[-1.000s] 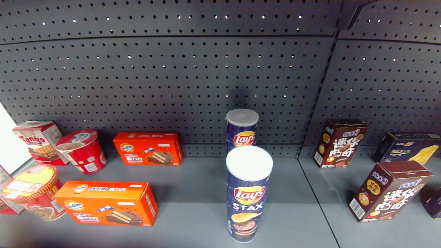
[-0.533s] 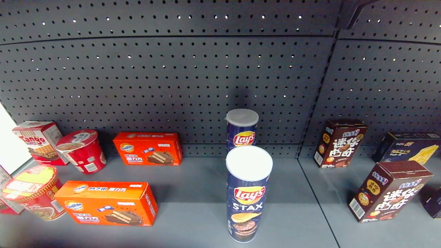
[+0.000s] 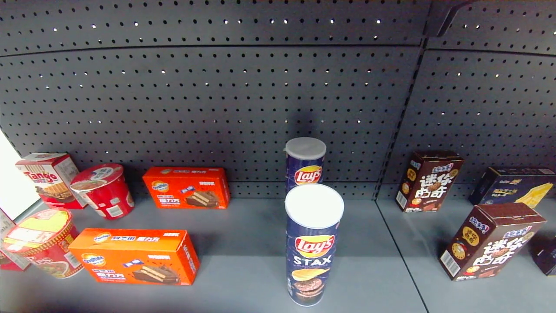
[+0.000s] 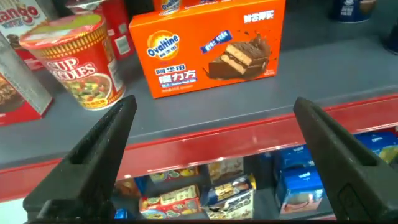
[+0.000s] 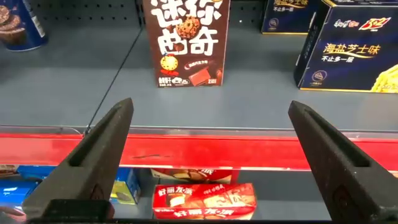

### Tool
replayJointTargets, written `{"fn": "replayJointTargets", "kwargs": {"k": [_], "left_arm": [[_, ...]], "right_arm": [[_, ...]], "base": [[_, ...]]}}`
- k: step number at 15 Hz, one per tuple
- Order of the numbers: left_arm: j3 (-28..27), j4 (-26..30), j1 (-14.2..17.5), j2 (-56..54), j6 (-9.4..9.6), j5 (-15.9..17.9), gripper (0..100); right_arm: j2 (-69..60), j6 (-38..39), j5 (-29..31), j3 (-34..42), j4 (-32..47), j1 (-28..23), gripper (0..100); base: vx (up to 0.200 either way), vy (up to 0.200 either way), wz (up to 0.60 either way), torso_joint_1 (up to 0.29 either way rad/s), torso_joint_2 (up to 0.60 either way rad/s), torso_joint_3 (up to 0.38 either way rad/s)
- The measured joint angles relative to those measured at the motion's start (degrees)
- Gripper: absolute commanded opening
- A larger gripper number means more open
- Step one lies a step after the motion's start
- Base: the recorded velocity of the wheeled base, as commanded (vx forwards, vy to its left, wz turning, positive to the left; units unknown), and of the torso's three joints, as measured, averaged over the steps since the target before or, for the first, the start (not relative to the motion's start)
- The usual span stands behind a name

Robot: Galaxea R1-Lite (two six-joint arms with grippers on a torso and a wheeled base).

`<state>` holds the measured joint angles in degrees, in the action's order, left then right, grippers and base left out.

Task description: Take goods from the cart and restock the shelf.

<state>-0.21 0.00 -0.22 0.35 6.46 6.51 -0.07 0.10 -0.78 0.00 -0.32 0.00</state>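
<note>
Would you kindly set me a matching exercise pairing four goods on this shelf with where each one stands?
Things: 1 front chip can; 2 rear orange box; 3 wafer box; 4 dark blue box.
Places: A far left, at the back; B far right, at the back; C middle, in front; D at the back, just left of middle.
Pairs: 1-C, 2-D, 3-A, 4-B.

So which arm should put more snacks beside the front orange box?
Probably left: the left gripper, open, faces the orange box; the right gripper faces the brown box.
</note>
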Motion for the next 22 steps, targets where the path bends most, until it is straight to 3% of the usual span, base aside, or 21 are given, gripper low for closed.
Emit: {"fn": "replayJointTargets", "kwargs": {"k": [1,2,3,5,7,22], "left_arm": [[0.05,-0.05,0.0,-0.02,-0.04,-1.5,100],[0.1,-0.11,0.0,-0.05,-0.78,-5.14,100],[0.11,-0.1,0.04,-0.09,-1.95,-6.61,100],[0.11,0.0,0.04,-0.13,-2.23,-5.51,100],[0.11,0.0,-0.02,-0.11,-4.11,-2.19,100],[0.11,0.0,0.04,-0.09,-4.69,-2.28,100]], "right_arm": [[-0.02,-0.02,0.0,0.0,0.0,0.0,100],[-0.02,0.0,0.02,0.0,0.0,0.0,100],[-0.02,0.0,0.0,0.0,0.0,0.0,100],[-0.02,0.0,0.02,0.0,0.0,0.0,100],[-0.02,0.0,0.02,0.0,0.0,0.0,100],[0.0,0.0,-0.06,0.0,-0.01,-0.02,100]], "base": [[0.0,0.0,0.0,0.0,0.0,0.0],[0.0,0.0,0.0,0.0,0.0,0.0],[0.0,0.0,0.0,0.0,0.0,0.0],[0.0,0.0,0.0,0.0,0.0,0.0],[0.0,0.0,0.0,0.0,0.0,0.0],[0.0,0.0,0.0,0.0,0.0,0.0]]}}
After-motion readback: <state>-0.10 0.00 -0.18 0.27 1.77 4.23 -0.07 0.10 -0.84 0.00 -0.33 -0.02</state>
